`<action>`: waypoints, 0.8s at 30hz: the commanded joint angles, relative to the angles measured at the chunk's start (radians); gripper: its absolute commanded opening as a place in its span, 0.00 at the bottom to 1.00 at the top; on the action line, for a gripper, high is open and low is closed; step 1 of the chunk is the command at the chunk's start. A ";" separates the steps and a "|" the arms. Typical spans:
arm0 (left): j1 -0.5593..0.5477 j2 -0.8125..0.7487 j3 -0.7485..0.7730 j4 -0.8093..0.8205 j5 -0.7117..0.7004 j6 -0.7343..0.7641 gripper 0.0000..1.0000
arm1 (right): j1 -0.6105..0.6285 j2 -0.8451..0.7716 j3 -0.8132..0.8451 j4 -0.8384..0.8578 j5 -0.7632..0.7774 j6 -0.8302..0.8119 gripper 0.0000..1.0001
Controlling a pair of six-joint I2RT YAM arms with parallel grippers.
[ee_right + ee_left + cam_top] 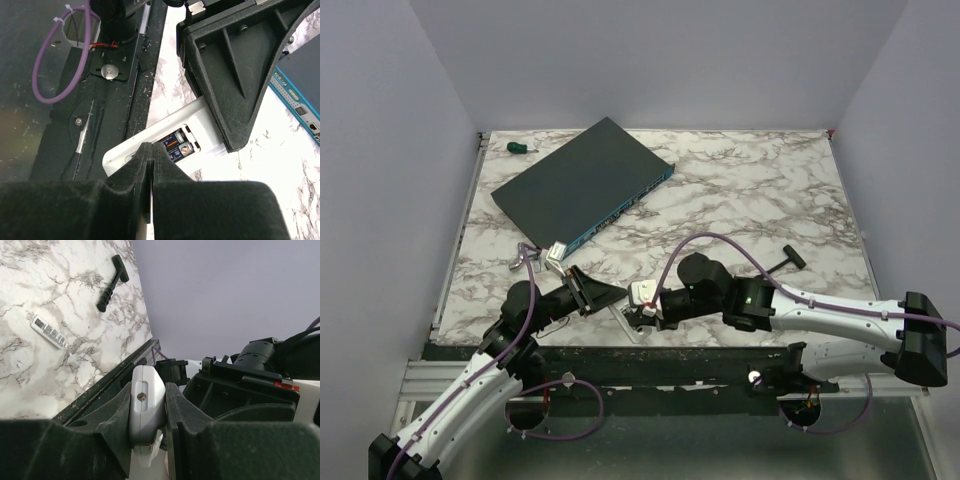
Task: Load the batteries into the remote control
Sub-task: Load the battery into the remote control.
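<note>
Remote control [125, 152]: at 6 o'clock held up above the marble table [740, 190], by the near edge, back side up with the battery bay uncovered.
Left gripper [148, 396]: clamped on one end of the handset, a jaw on each face.
Right gripper [151, 152]: fingers pressed together with nothing visible between them, tips at the bay's rim, at 7 o'clock of the batteries [179, 146].
Batteries: two cells side by side in the bay; whether fully seated cannot be told.
Step in hand: probably pressing the cells home.
Doing it well: press gently with the closed tip on a cell's middle, not the plastic rim; hold the clamp firm against pivoting.
Nearby: dark flat box [582, 185] at 11 o'clock; black T-shaped tool [786, 262] at 3 o'clock.
</note>
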 commanded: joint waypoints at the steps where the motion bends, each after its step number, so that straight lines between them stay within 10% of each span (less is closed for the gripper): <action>1: -0.008 -0.014 0.051 0.020 0.025 0.009 0.00 | -0.009 -0.017 0.036 -0.036 -0.009 0.003 0.05; 6: -0.006 -0.016 0.050 -0.034 -0.015 0.067 0.00 | -0.008 -0.120 0.008 0.052 -0.045 0.051 0.11; 14: -0.002 -0.077 0.042 -0.121 -0.062 0.087 0.00 | -0.009 -0.383 -0.281 0.300 0.363 0.489 0.61; 20: 0.005 -0.091 0.049 -0.183 -0.080 0.111 0.00 | -0.008 -0.488 -0.254 -0.092 0.815 0.860 0.67; 24: 0.006 -0.043 0.074 -0.182 -0.067 0.134 0.00 | -0.009 -0.339 -0.141 -0.335 0.819 0.933 0.75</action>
